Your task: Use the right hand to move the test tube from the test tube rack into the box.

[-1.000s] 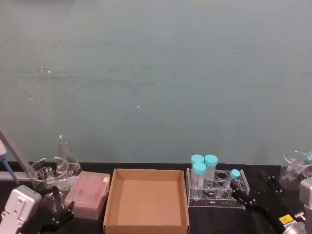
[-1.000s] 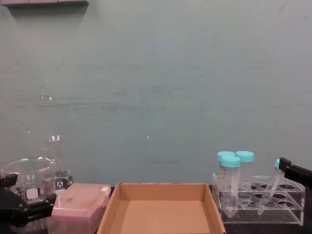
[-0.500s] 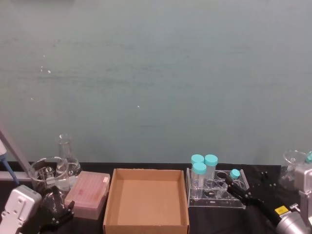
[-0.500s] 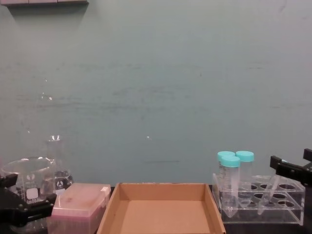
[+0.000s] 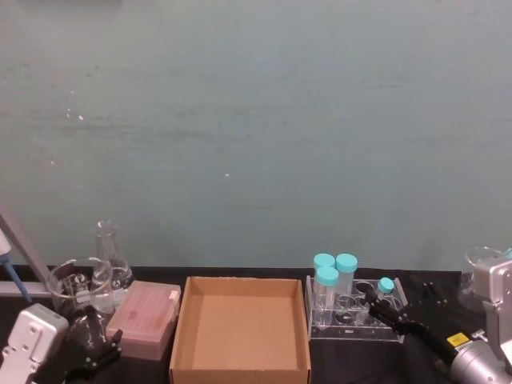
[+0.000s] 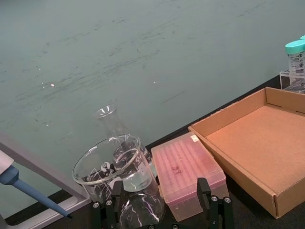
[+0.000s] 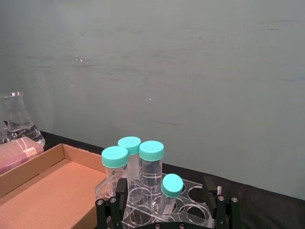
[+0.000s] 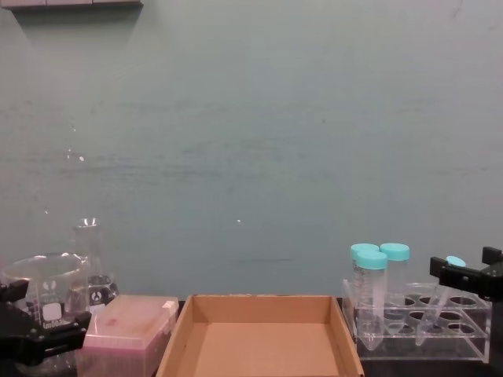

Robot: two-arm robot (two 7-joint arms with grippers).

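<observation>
A big green wall (image 5: 256, 120) stands far past both sets of jaws. On the dark table (image 5: 336, 364), the brown box (image 5: 240, 332) is the widest thing. It lies flat, to the left of the right hand's jaws and to the right of the left gripper's jaws. The right hand (image 7: 165, 190) reaches in low over the right end of the test tube rack (image 8: 424, 345), and its jaws are spread wide apart. The left gripper (image 6: 159, 183) sits low at the near left of the table, and its jaws are spread too, with nothing in them. The clear rack stands right under the right hand's jaws, just beside the box. A pink box with a lid (image 6: 186, 171) lies just past the left gripper's jaws, a bit to their right. A glass beaker (image 6: 109, 164) stands close in front of those jaws, and a small glass flask (image 6: 112, 126) stands just behind it. Three fat tubes (image 7: 151, 164) with big teal caps stand up in the rack, to the left of the right hand's jaws. The thin test tube (image 7: 171, 186) leans in a hole of the rack. Its little teal cap sits between the two right jaws, with a gap on each side, so they are not pinching it.
</observation>
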